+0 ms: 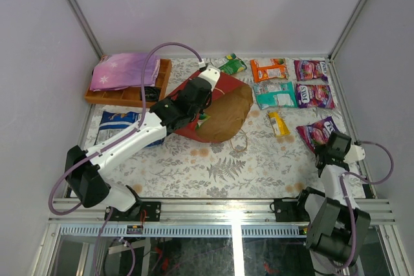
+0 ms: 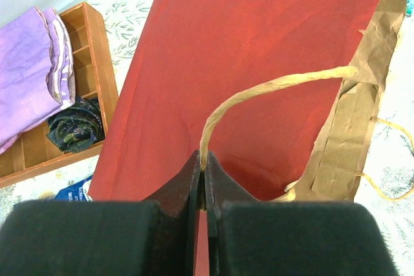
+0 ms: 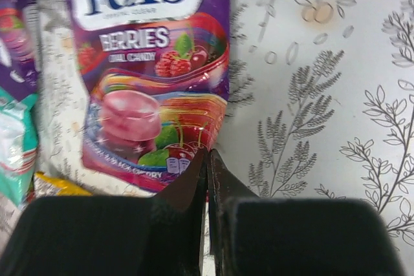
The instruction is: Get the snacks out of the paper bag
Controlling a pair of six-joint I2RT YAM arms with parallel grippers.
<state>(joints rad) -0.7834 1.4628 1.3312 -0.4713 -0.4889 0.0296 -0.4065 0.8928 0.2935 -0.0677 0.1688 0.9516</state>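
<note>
**Left claw has the bag by its handle, right claw moving the berries pack by its edge**

Here's what I'm looking at on my feeds. The paper bag [image 1: 228, 88] lies on its side in the middle of the counter [image 1: 213, 159], red face up, with the brown kraft inside showing at the mouth end toward the right. My left claw [image 2: 204, 163] is pinched closed on the bag's thin loop handle [image 2: 272, 85]. The paper cord runs straight out from between the jaws and arcs over to the torn brown rim.

The right claw [image 3: 207, 156] is closed too, and I see foil between its jaws. It holds the bottom edge of the Fox's Berries packet [image 3: 155, 82] on the right side of the counter.

A bunch of snacks lie out on the counter right of the bag:
- green packet [image 1: 231, 64] just beside the bag's far corner
- orange packet [image 1: 268, 69] and magenta packet [image 1: 310, 69] along the back
- teal packet [image 1: 275, 95] and purple packet [image 1: 315, 95] in front of those
- small yellow packet [image 1: 278, 123] nearer to me

A blue-and-white packet [image 1: 116, 121] lies left of the bag, partly under my left arm.

In the back left corner is the wooden tray [image 1: 165, 72] with the folded purple cloth [image 1: 123, 72] on top.
</note>
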